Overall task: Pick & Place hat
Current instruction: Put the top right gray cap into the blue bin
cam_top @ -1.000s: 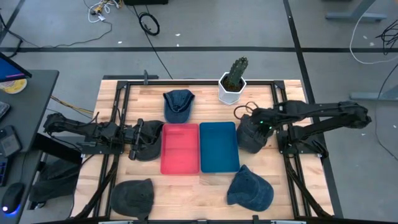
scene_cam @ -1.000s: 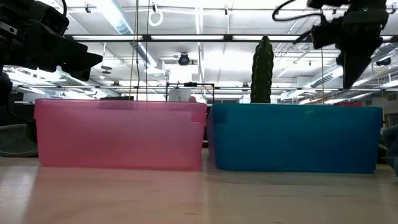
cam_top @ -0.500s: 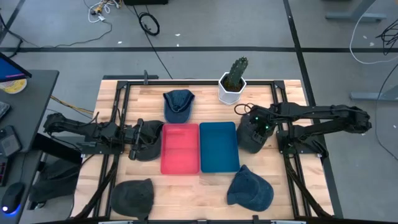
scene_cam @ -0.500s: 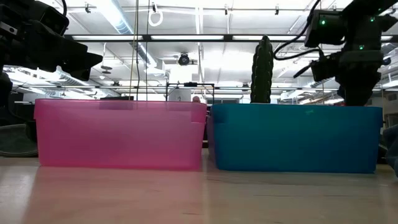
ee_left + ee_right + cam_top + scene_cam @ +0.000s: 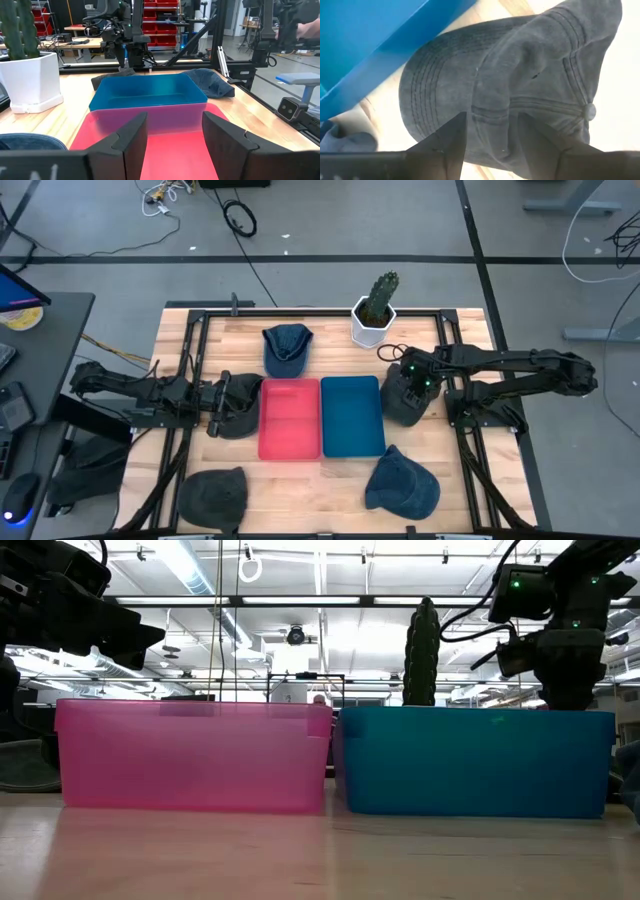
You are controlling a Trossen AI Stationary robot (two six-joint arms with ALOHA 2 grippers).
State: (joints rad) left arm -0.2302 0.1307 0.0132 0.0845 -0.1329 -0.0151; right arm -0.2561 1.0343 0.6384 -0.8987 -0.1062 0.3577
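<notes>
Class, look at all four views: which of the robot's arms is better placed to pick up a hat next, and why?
Right. The right gripper hangs open directly over the dark grey cap beside the blue plastic bin, fingers straddling its crown. The left gripper, also open, only faces the pink plastic bin.

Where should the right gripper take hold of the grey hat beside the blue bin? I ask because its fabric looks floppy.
Probably the raised fold of the crown on the grey hat, come at from straight above. The right gripper hangs open over it, a finger on either side of the ridge. The soft cloth bunches there; the brim by the blue bin lies flat.
</notes>
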